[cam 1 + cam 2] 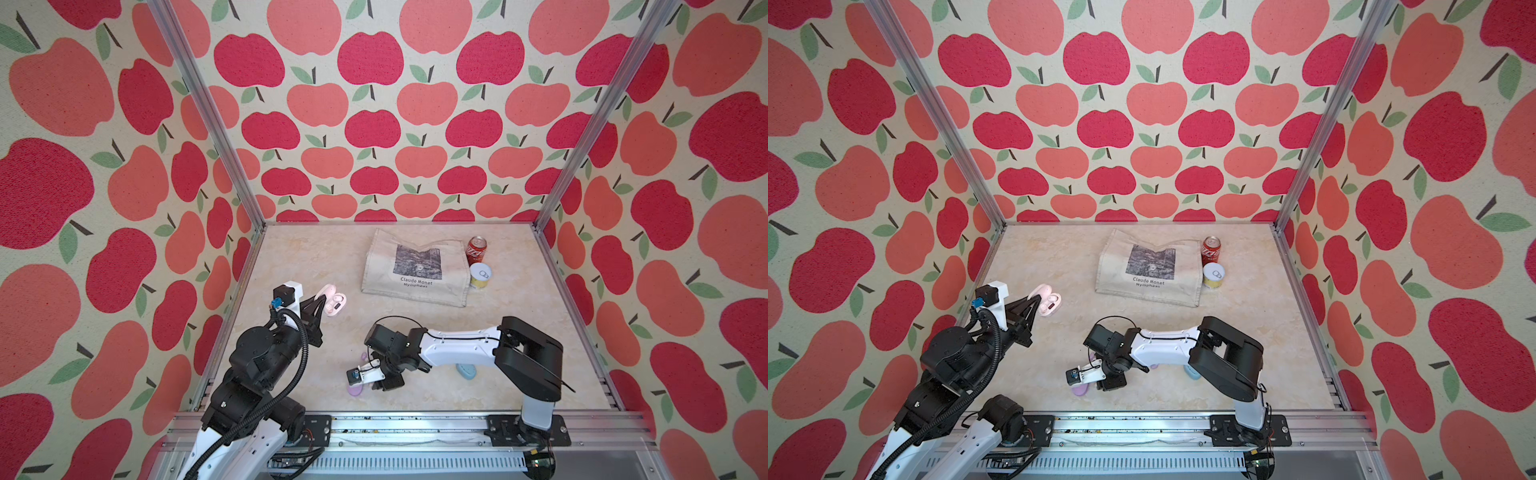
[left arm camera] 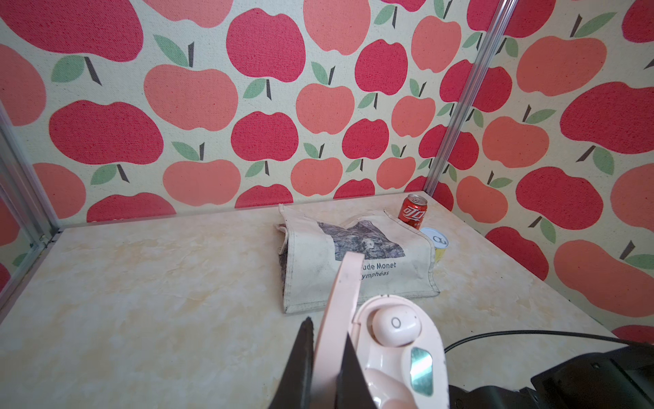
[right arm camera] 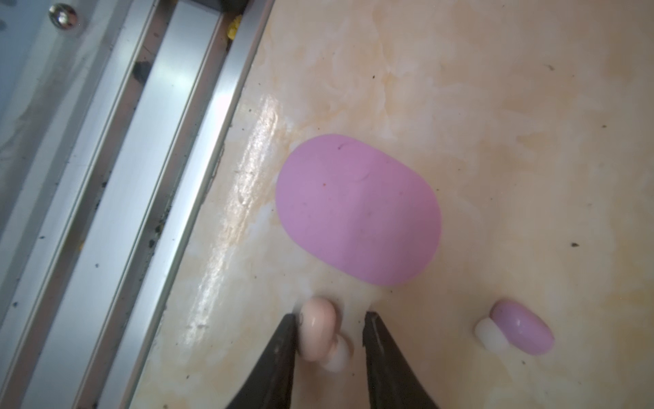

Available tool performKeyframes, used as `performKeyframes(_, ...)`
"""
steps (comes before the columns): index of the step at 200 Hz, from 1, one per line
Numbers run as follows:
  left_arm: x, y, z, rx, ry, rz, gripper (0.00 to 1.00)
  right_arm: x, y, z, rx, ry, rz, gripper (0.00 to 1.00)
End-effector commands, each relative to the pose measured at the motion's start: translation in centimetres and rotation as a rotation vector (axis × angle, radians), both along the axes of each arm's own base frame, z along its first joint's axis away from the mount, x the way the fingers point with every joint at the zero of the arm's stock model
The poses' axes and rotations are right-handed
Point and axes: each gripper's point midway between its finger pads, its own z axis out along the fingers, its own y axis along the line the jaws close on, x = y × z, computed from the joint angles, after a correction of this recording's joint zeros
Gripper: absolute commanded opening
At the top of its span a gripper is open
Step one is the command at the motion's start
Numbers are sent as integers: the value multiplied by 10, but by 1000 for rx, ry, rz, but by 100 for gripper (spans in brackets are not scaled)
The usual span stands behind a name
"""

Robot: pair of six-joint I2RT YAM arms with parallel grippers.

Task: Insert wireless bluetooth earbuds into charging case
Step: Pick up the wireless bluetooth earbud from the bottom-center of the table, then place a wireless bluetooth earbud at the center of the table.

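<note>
Hidden from you in both top views, under the wrist: pink earbud (image 3: 316,327). It lies on the table (image 3: 495,141) between the parted jaws of the right gripper (image 3: 332,315), touching one finger, clear of the other. Left gripper (image 2: 328,327) clamps the lid (image 2: 339,294) of the pink case (image 2: 393,357), which the frame edge cuts off.

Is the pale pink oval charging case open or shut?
Open. The pink case's lid stands raised, pinched by the left gripper, exposing a seated pale pink earbud.
</note>
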Motion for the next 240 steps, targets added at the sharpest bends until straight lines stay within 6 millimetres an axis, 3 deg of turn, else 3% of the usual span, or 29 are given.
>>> performKeyframes(1, -3, 6, 7, -12, -13, 24, 0, 5, -3, -8, -39, -7, -27, 32)
performKeyframes(82, -2, 6, 9, -2, -17, 24, 0, 8, -9, -10, -42, -33, -52, 18)
performKeyframes(146, 1, 2, 9, 3, -15, 11, 0, 34, -16, 32, 110, -42, -236, 14)
performKeyframes(151, 1, 1, 9, 7, -16, 8, 0, 51, -22, 36, 122, -41, -296, 14)
performKeyframes(199, 7, -22, 11, 46, -34, -106, 0, 95, -64, 73, 217, 3, -619, 15)
performKeyframes(240, 23, -47, 13, 45, -41, -193, 0, 126, -110, 76, 234, 25, -867, 16)
